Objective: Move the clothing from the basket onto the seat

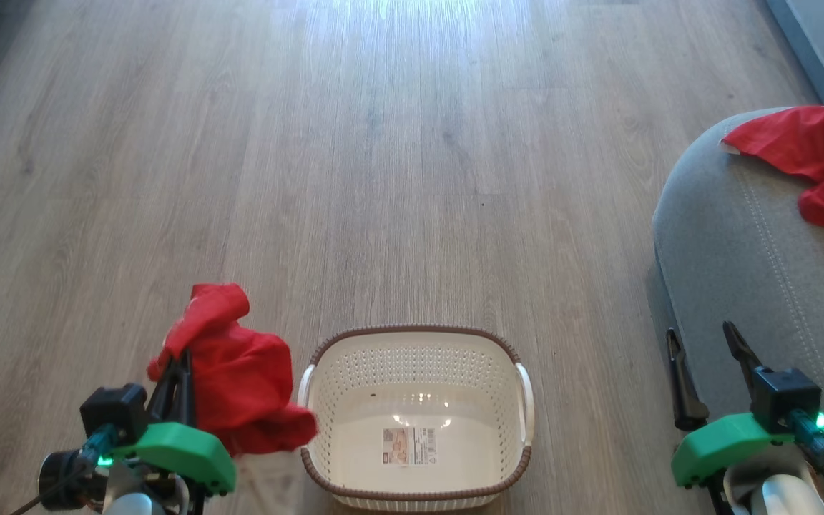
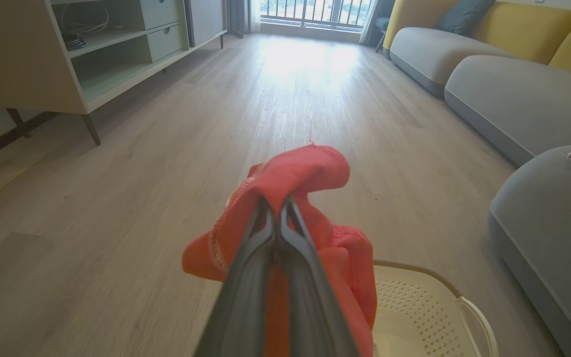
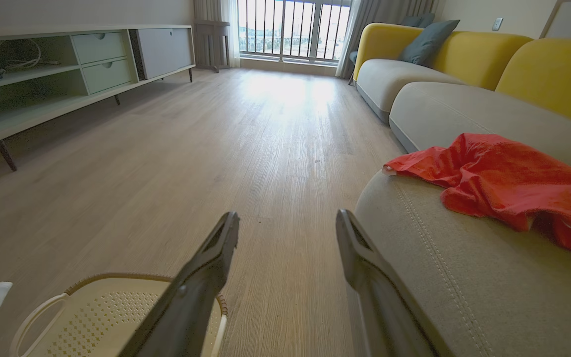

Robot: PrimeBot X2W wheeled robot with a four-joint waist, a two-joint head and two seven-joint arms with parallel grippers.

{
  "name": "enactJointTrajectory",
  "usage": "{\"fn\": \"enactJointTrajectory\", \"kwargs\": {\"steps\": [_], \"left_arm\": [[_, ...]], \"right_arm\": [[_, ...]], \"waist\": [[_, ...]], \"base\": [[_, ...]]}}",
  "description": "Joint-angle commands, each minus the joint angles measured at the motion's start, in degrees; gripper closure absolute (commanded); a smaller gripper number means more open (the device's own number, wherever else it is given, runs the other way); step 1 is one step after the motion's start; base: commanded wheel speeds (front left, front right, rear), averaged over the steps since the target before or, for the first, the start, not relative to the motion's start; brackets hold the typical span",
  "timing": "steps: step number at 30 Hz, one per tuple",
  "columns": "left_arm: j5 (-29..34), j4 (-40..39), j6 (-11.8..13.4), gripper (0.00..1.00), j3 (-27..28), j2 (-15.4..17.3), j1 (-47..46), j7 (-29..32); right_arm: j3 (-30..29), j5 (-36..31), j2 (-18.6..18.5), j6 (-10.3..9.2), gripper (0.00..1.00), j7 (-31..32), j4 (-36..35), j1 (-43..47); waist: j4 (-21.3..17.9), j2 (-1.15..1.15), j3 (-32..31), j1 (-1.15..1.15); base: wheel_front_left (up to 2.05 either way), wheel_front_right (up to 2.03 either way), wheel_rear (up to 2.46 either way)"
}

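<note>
Left gripper (image 1: 177, 361) was clamped on the clothing (image 1: 240, 386), lifted clear beside the left rim of the empty basket (image 1: 412, 330), probably for carrying to the seat (image 1: 741, 250); right gripper (image 1: 701, 330) was spread, unladen.

the clothing (image 1: 240, 379) is thin, soft red cloth, matt. the basket (image 1: 412, 361) is perforated cream plastic, its bottom glossy, with a paper label (image 1: 409, 445). the seat (image 1: 741, 257) is grey matt fabric, stitched. the floor (image 1: 383, 179) is wood-grain plank, lightly shiny.
</note>
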Motion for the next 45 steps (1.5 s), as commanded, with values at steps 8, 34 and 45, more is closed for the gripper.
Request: {"fn": "enactJointTrajectory", "kwargs": {"steps": [8, 34, 45], "left_arm": [[1.0, -3.3, -1.5, 1.00, 1.0, 0.1, -2.5, -0.8], [-6.9, -25.3, -9.1, 1.00, -29.7, -2.2, -9.2, 10.8], [-9.4, -22.1, -9.1, 1.00, -31.7, -1.5, -10.5, 9.3]], "right_arm": [[2.5, 0.1, -0.3, -0.02, 0.00, -0.4, -2.0, -1.8], [45.7, 19.1, -5.0, -0.02, 0.00, -0.4, 7.0, -21.7], [55.5, 33.2, -9.4, -0.02, 1.00, -0.4, 6.6, -25.5]], "waist": [[-0.2, 0.00, 0.0, 0.01], [2.4, 0.00, -1.4, 0.01], [1.2, 0.00, -1.5, 0.01]], "base": [[0.00, 0.00, 0.00], [0.00, 0.00, 0.00], [0.00, 0.00, 0.00]]}}
